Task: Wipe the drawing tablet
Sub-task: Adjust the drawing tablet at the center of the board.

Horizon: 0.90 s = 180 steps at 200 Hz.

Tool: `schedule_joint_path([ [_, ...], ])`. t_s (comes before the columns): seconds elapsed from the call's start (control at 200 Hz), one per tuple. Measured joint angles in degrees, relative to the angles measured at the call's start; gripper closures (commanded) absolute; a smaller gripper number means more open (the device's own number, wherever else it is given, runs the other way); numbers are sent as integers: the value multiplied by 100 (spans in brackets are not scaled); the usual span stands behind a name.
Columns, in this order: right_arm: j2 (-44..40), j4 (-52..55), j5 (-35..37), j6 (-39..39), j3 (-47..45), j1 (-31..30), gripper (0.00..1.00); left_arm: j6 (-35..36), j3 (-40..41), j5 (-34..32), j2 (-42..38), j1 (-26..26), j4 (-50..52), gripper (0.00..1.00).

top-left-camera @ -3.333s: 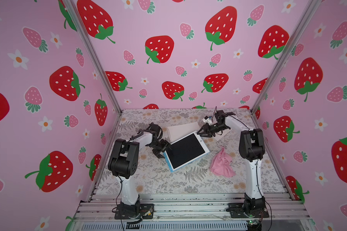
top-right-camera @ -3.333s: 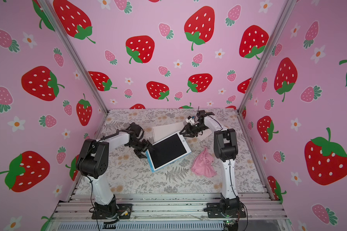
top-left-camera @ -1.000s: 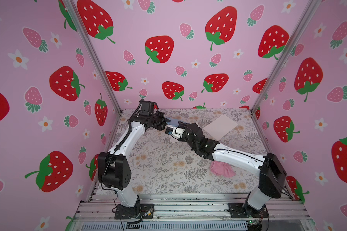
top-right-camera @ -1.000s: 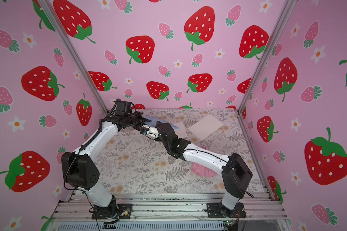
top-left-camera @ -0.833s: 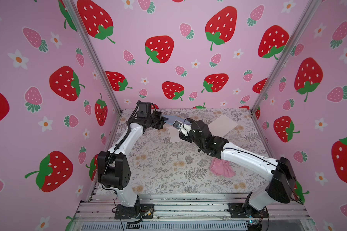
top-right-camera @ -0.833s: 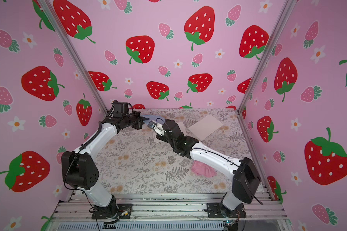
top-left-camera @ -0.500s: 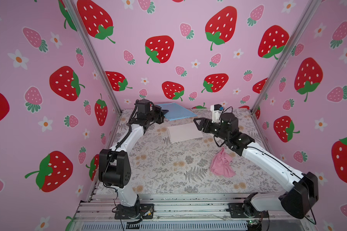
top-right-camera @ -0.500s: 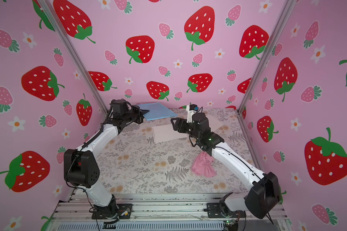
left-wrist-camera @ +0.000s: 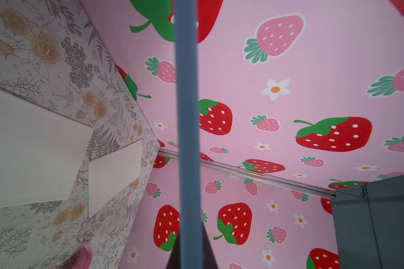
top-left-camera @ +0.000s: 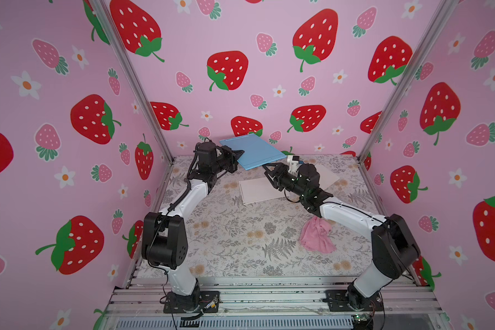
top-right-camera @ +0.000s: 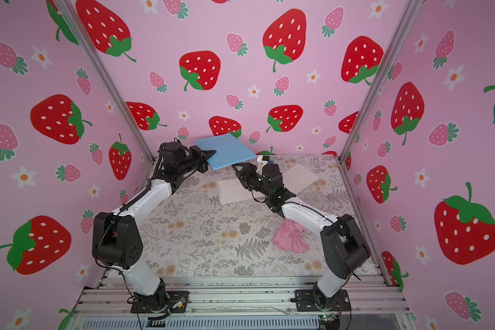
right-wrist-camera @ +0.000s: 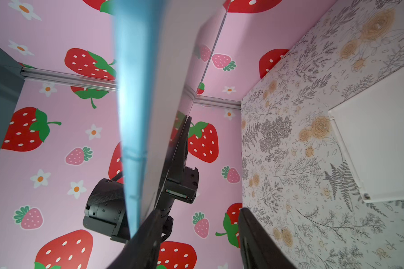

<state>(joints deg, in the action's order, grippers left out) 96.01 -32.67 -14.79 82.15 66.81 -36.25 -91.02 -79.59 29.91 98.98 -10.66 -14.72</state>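
Clenched on the left edge of the drawing tablet (top-left-camera: 253, 153) with the left claw (top-left-camera: 238, 155), holding it aloft over the far middle of the worktop (top-left-camera: 226, 228). Right claw (top-left-camera: 267, 169) released, empty, just beside its near corner. Pink cloth (top-left-camera: 316, 235) lying near right.

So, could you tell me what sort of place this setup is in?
Probably a staged robot test booth, not a home: strawberry-print panels on aluminium posts enclose a floral tabletop, and the left arm and right arm are bolted to a metal rail at its front.
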Motion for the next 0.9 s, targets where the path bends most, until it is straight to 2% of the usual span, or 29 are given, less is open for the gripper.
schedule_joint_path([
  [0.17,52,-59,13,120,17,-7,43,-42,39,-9,-2,0,-70,100],
  [0.32,-195,256,-96,68,-142,-9,24,-33,44,11,-2,48,-94,100],
  [0.485,-1329,562,-120,-107,-933,-39,0,0,136,15,0,105,-72,100],
  [0.605,-1663,487,7,-85,-1054,-63,1,22,138,15,-2,111,-55,100],
  [0.66,-1534,286,66,-15,-1005,-63,0,28,138,15,-2,101,-55,100],
  [0.74,-1071,-52,160,140,-817,-61,5,35,138,15,-2,72,-52,100],
  [0.84,-328,-323,249,315,-396,-61,15,37,138,15,-2,37,-52,100],
  [0.9,24,-393,284,393,-129,-61,27,37,160,15,-4,13,-57,100],
])
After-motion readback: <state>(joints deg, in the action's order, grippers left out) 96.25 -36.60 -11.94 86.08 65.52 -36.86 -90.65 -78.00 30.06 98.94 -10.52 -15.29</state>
